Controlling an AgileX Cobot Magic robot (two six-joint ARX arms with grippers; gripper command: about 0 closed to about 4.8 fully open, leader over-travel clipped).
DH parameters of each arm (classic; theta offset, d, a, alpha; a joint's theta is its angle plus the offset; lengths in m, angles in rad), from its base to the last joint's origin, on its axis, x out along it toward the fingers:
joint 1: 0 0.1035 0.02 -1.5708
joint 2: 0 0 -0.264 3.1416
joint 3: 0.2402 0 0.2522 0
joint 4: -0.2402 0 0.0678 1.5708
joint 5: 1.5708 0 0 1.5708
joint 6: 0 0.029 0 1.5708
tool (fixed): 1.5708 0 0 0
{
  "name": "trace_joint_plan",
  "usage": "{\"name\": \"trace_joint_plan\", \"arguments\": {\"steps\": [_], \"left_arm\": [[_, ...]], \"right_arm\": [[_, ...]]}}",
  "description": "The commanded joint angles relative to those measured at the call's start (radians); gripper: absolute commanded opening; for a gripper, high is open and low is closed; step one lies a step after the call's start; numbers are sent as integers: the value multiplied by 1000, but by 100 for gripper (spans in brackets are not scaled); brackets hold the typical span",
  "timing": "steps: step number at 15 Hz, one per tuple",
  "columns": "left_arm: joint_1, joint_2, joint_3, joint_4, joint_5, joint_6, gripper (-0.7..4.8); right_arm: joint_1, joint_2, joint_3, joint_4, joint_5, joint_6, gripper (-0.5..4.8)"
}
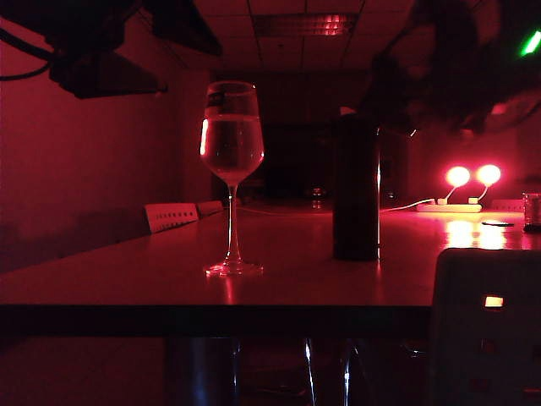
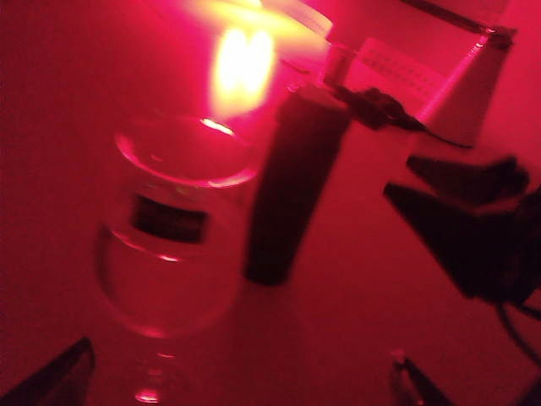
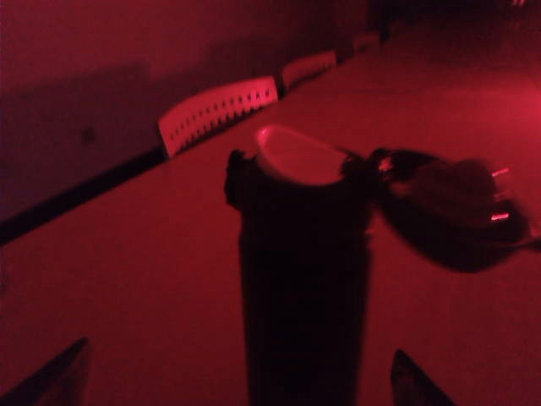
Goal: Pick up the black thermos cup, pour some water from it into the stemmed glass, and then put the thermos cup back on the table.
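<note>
The stemmed glass (image 1: 232, 152) stands upright on the table (image 1: 127, 283), left of middle. The black thermos cup (image 1: 355, 190) stands upright to its right, apart from it. The left arm (image 1: 97, 55) hangs dark at the upper left, and the right arm (image 1: 448, 76) is a blur above the thermos. My left gripper (image 2: 241, 376) is open above the table, with the glass (image 2: 169, 245) ahead of its fingertips and the thermos (image 2: 292, 194) beyond. My right gripper (image 3: 235, 372) is open, and the thermos (image 3: 300, 279) stands between its fingertips, untouched. Its flip lid (image 3: 448, 211) juts sideways.
Perforated chair backs stand behind the left edge of the table. Two glowing lamps (image 1: 473, 176) and a power strip (image 1: 448, 207) sit at the back right. A small clear tumbler (image 1: 531, 211) is at the right edge. A dark perforated chair back fills the front right.
</note>
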Motion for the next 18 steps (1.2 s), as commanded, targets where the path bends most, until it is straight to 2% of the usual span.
{"name": "trace_joint_plan", "arguments": {"steps": [1,4,9,11,18], "left_arm": [[1,-3,5,11,-1,60,479],[1,-3,5,-26,-1,60,479],[1,8,5,-40,-10,57,479],[1,8,5,-40,-12,55,479],[1,8,5,-48,-12,56,479]], "right_arm": [[4,138,4,206,34,10,479],[4,265,55,244,35,3,479],[4,416,237,246,43,-14,479],[4,459,293,235,114,-26,479],[5,557,383,214,120,-25,479]]}}
